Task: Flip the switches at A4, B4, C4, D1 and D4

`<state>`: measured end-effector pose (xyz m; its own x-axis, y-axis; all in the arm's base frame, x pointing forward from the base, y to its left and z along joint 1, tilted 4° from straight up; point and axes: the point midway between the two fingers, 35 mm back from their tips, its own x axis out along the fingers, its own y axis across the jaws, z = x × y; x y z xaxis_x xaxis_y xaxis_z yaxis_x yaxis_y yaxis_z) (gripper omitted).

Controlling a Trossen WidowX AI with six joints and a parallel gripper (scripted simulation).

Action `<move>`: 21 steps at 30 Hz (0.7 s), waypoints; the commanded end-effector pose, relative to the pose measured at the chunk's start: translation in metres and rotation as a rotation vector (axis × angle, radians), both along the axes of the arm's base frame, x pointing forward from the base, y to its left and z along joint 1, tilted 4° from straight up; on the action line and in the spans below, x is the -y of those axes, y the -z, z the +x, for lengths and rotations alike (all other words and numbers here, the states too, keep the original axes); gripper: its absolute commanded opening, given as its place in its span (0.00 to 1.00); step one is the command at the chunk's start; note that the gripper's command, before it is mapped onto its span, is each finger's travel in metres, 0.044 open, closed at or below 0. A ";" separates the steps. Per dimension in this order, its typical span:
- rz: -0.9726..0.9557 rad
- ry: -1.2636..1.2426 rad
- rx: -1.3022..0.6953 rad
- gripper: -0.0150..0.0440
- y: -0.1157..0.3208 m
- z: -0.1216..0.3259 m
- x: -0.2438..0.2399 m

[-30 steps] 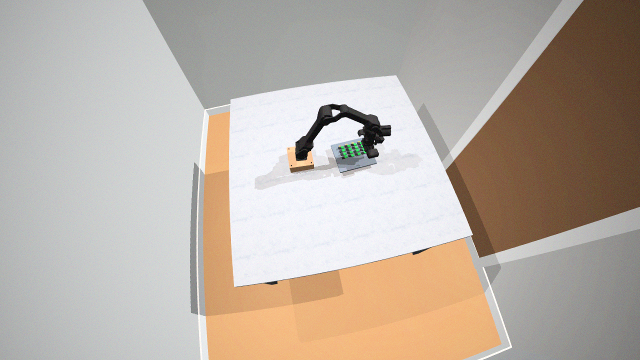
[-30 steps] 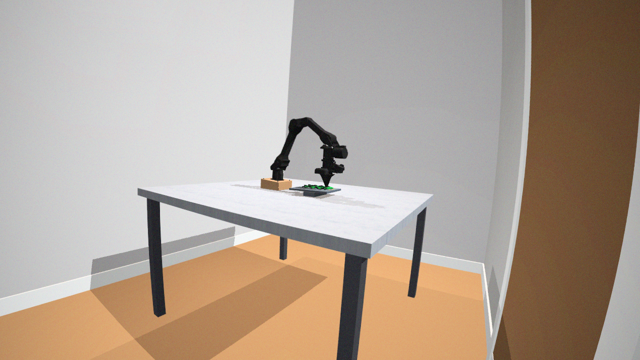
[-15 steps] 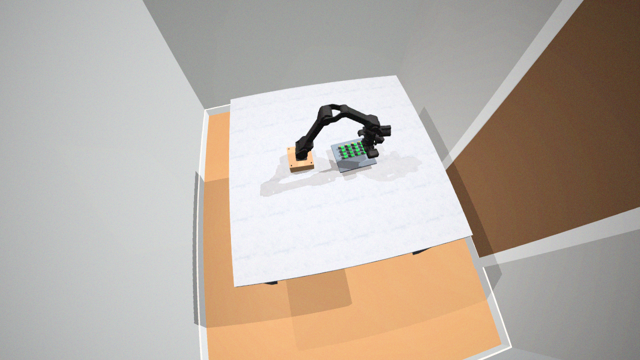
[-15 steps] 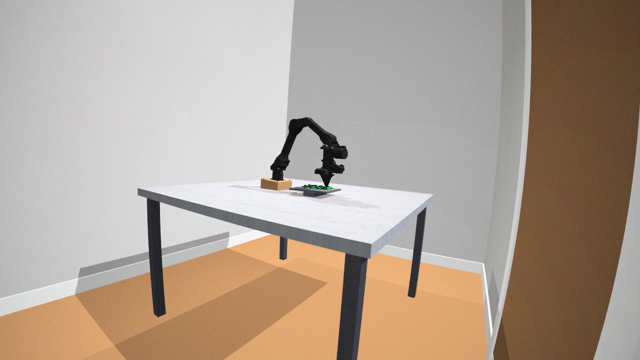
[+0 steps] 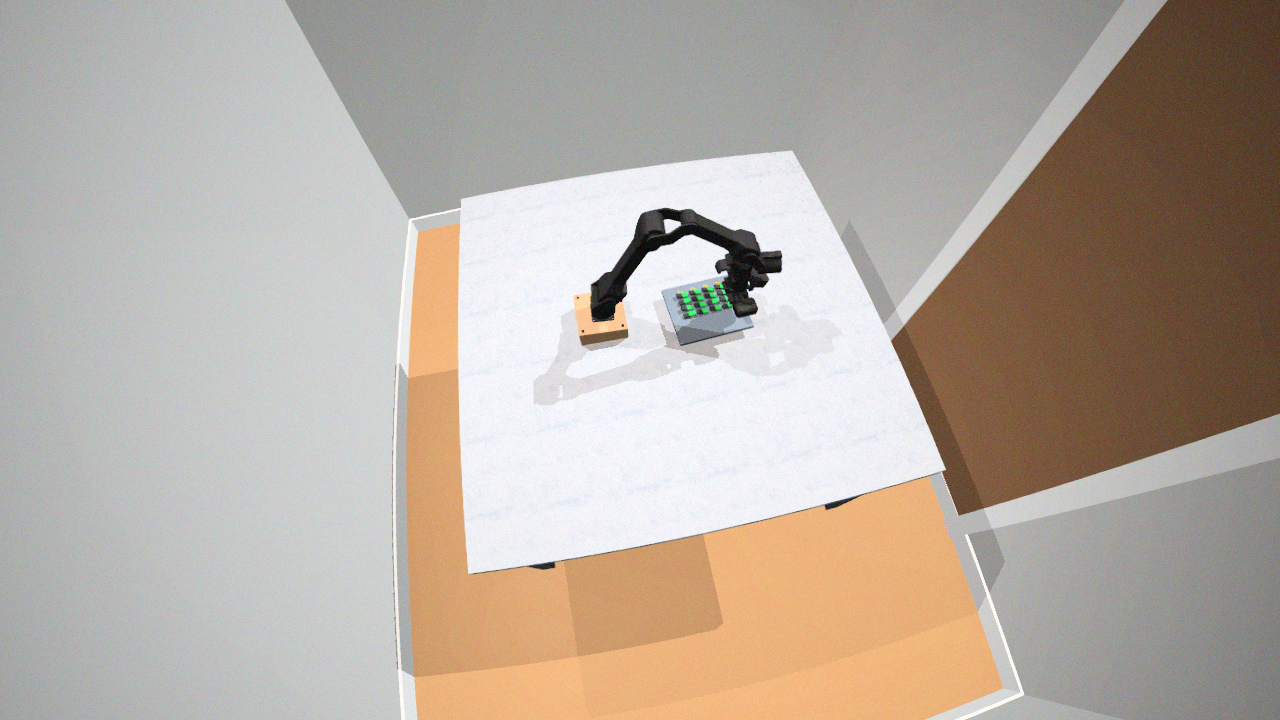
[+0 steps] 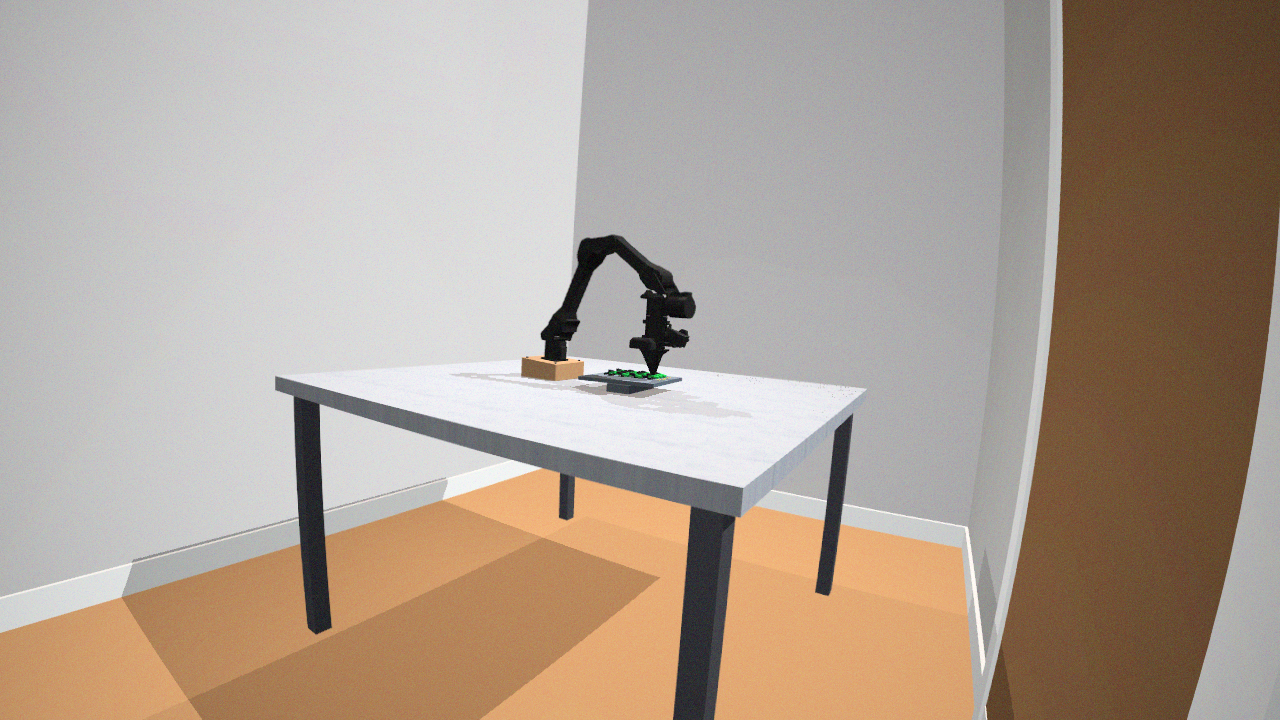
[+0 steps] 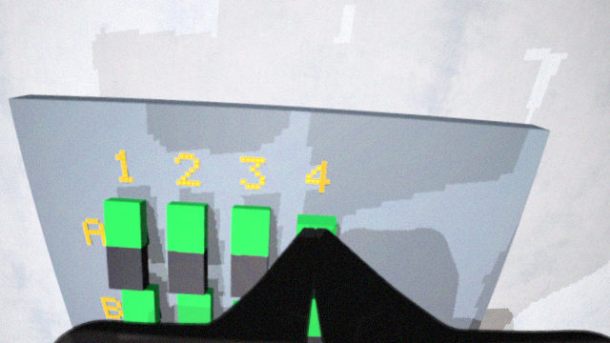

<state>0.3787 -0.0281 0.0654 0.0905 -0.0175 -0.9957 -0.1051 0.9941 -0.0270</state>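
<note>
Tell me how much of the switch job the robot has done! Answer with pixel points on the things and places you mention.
In hand: the shut gripper (image 5: 735,308) (image 6: 654,373) (image 7: 314,239) is at the A4 switch (image 7: 316,221), covering most of it. Done: I can't tell for any switch; the gripper hides much of column 4. Left: at least lifting off the panel (image 5: 707,333) (image 6: 586,378) (image 7: 95,129); maybe B4, C4, D1 and D4 too.

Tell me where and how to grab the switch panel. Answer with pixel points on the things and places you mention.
I'd grip the panel (image 5: 729,325) (image 6: 594,379) (image 7: 229,131) by its right edge, coming from the arm's right, one finger above and one below. It is a thin, flat plate overhanging a narrower block (image 6: 629,388), and beyond column 4 is a wide switch-free margin.
</note>
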 end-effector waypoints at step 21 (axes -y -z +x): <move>-0.005 -0.004 -0.003 0.25 0.005 0.000 0.001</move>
<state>0.3794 -0.0283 0.0625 0.0914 -0.0182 -0.9956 -0.1049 0.9941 -0.0278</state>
